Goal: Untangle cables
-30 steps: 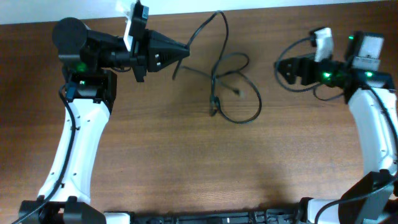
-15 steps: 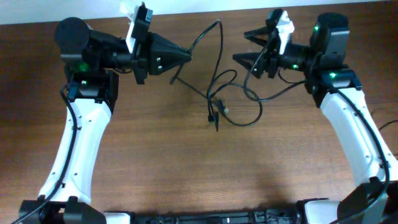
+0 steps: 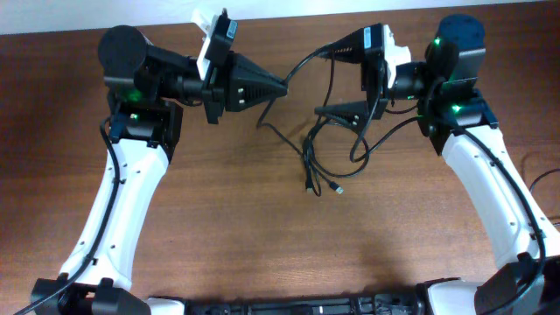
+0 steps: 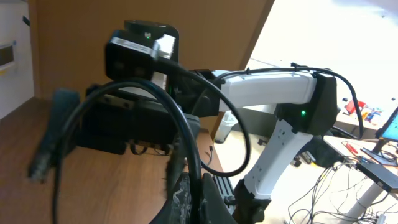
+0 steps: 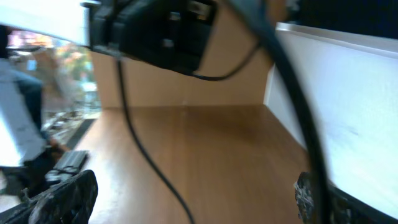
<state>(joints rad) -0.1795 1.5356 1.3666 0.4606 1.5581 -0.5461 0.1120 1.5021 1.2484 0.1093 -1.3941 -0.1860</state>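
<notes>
The cables [image 3: 308, 153] are thin black cords that hang in a loose tangle over the brown table, with two plug ends [image 3: 311, 185] hanging above it. My left gripper [image 3: 282, 87] is shut on one cord, which shows pinched between its fingers [image 4: 198, 199] in the left wrist view, the cord [image 4: 193, 158] looping up from them. My right gripper [image 3: 332, 83] is open wide, facing the left one, with the cords between its fingers. In the right wrist view [image 5: 194, 186] one cord [image 5: 165, 180] crosses the gap and another runs past the right finger.
The table's far edge [image 3: 280, 17] meets a white wall just behind both grippers. The two grippers face each other about a finger length apart. The right arm's own thicker wire [image 3: 394, 127] loops beside the cords.
My right arm has swung left to the cords with its jaws spread wide. My left gripper has moved right holding its cord. The tangle is pulled into a narrower, hanging bunch.
</notes>
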